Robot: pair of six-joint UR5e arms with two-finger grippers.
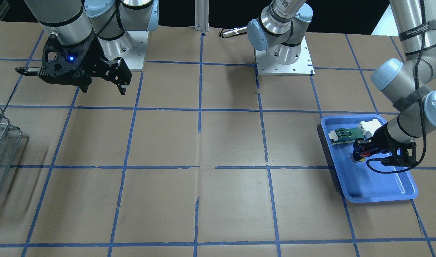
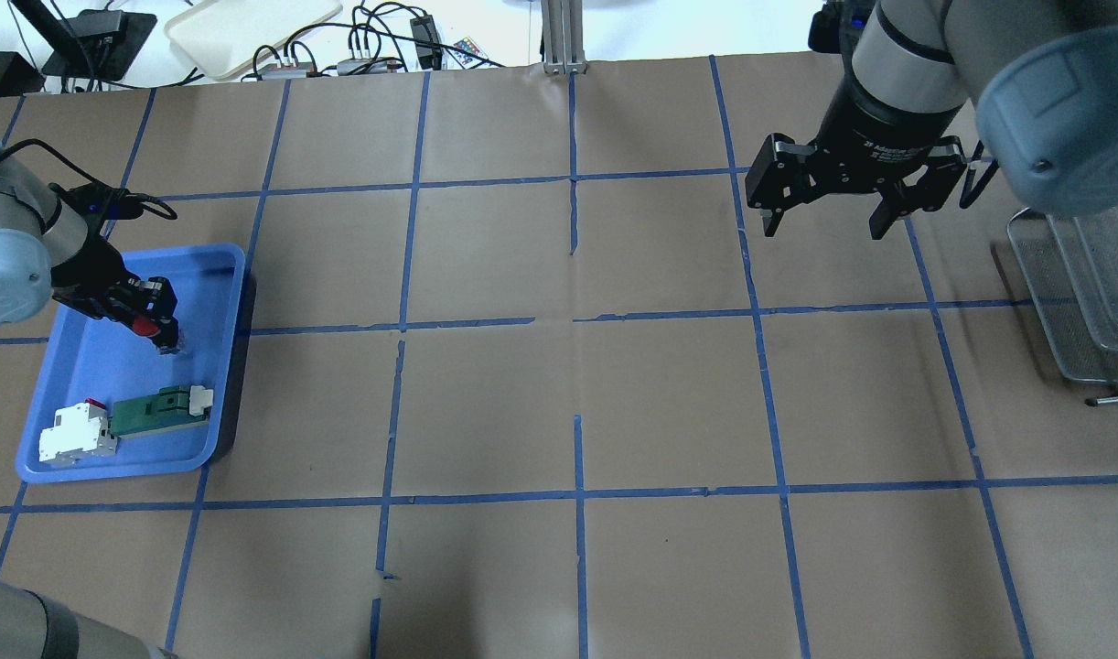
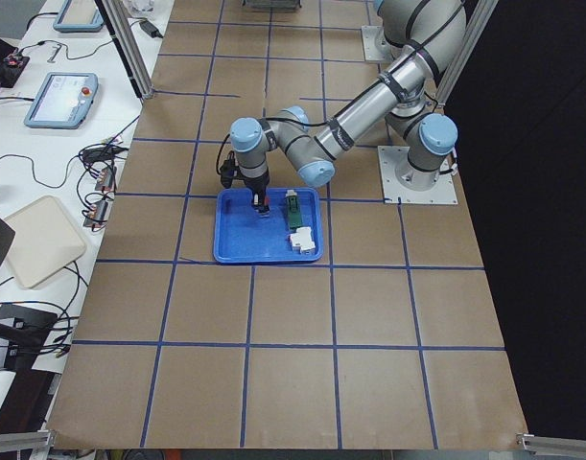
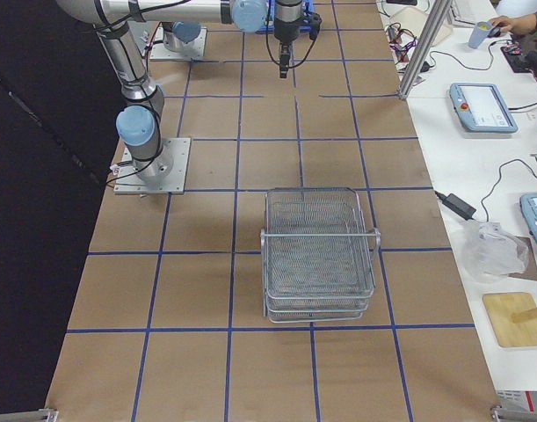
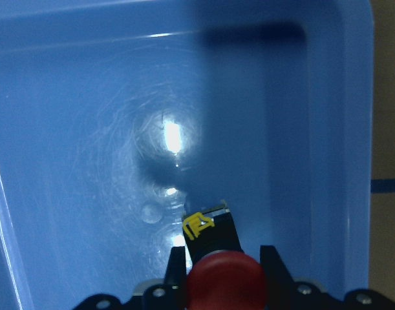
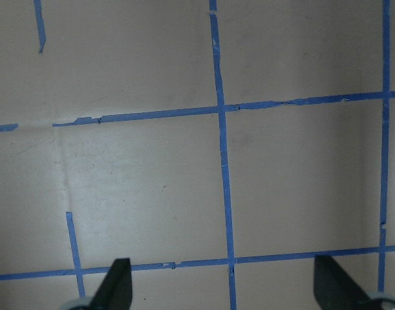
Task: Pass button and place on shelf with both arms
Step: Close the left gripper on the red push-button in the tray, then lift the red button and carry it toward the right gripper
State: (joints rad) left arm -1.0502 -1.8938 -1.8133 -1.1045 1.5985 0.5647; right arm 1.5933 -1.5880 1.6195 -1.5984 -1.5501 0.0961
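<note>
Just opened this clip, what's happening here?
The left tool is shut on the button, low inside the blue tray; I cannot tell if the button is off the tray floor. A green board and a white block lie nearby in the tray. The right tool hangs open and empty above the table, toward the shelf. The handover has not begun.

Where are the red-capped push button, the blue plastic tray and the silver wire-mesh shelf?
red-capped push button [image 5: 224, 281]: left wrist view, red cap.
blue plastic tray [image 2: 102, 371]: overhead view, bare floor.
silver wire-mesh shelf [image 4: 319, 237]: exterior right view, top mesh.
</note>
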